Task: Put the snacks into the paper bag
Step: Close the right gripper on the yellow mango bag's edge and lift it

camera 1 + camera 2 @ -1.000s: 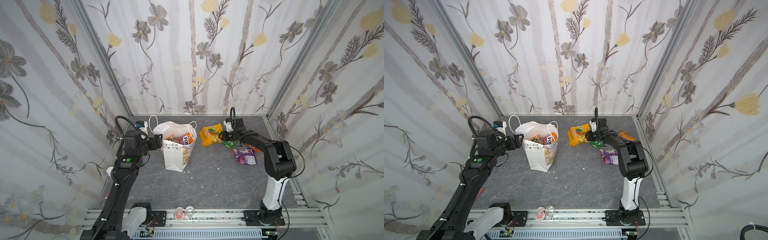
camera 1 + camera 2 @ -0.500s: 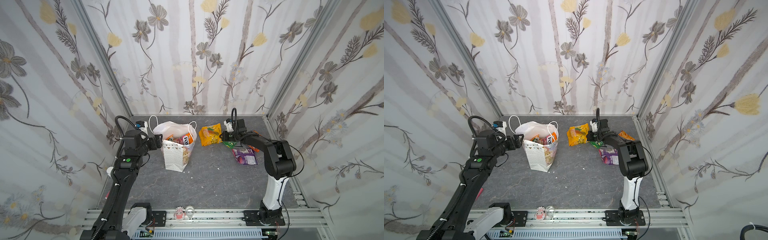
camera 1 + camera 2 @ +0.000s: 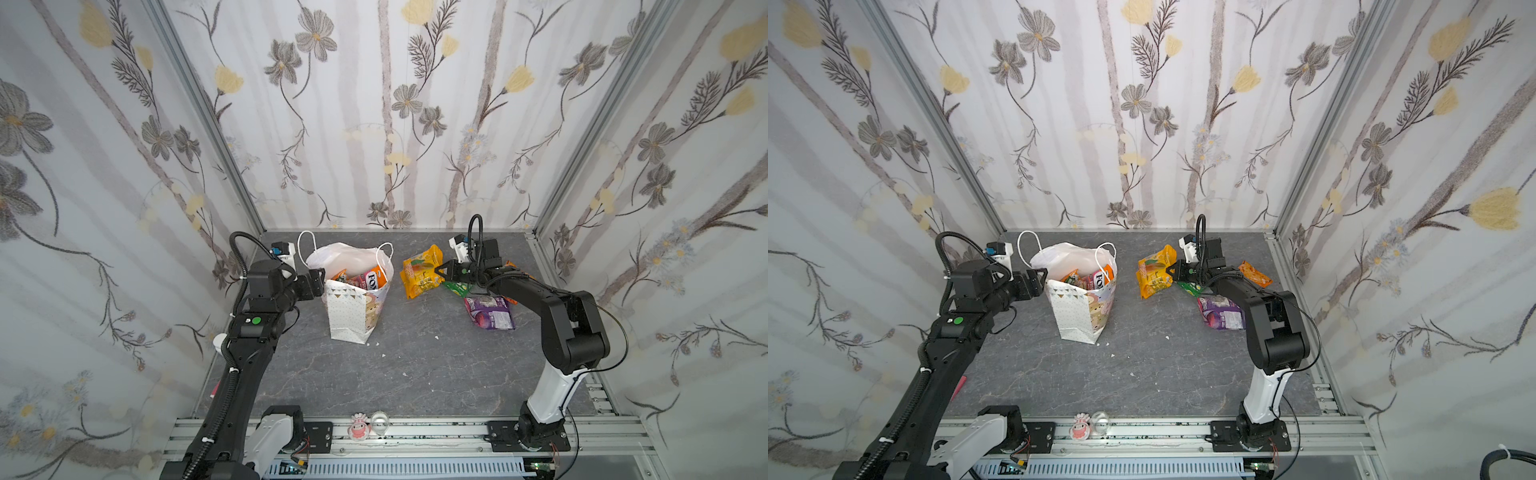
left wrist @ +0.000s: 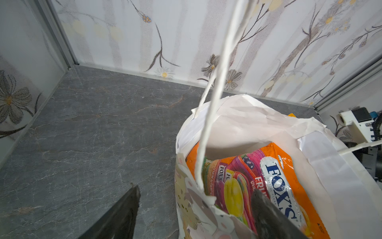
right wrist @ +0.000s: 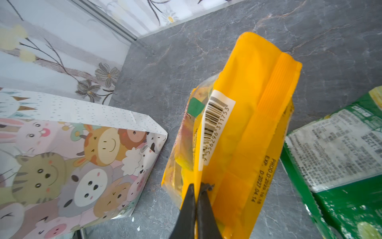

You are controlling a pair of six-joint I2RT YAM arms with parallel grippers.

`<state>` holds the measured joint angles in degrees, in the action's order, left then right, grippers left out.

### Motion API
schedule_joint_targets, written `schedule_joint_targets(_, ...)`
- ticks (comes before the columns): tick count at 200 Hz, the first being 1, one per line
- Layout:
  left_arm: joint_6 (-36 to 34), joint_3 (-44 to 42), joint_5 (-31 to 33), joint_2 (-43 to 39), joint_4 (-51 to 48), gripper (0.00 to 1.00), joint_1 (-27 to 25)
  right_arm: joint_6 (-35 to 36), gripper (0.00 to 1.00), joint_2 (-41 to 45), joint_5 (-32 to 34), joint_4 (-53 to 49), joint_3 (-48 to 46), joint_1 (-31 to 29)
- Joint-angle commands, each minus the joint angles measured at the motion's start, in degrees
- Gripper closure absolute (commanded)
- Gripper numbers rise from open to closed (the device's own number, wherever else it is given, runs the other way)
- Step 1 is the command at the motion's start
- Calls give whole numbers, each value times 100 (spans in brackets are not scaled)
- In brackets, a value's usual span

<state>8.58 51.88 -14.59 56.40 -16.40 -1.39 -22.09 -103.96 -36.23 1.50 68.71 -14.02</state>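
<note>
My right wrist view alone shows the right gripper (image 5: 196, 187) pinched together on a fold of the yellow packet (image 5: 244, 124), with the green packet (image 5: 341, 165) just beside it. In the left wrist view I see the left gripper (image 4: 194, 194) with jaws apart, astride the paper bag (image 4: 237, 124) rim, and FOX'S packets (image 4: 279, 182) inside. Both top views show bare table (image 3: 415, 353) between bag and yellow packet.

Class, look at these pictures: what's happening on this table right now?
Two robot arms are packing snacks into a paper bag. The right gripper has its jaws shut on the edge of a yellow packet. The left gripper stands open astride the bag's rim. FOX'S packets are inside already; a green packet, a purple packet and an orange packet lie on the table.
</note>
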Motion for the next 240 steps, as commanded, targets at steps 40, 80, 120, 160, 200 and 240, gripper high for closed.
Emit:
schedule_joint_targets(40,-56,-5,20,-24,137,16,3,-412,100,631,-550,821,-156,5)
schedule_joint_targets(80,-47,-8,20,-22,138,16,5,-480,100,1079,-492,782,-183,-4)
schedule_joint_targets(120,-49,-7,9,-24,146,16,7,-507,100,1584,-426,659,-148,-48)
schedule_joint_targets(160,-54,-3,9,-28,146,16,6,-452,100,1902,-251,474,-14,-191)
schedule_joint_targets(200,-47,-9,0,-41,146,16,6,-320,100,2059,-64,121,452,-420)
schedule_joint_targets(240,-50,-9,-22,-40,137,16,1,-279,100,2197,122,-20,853,-605)
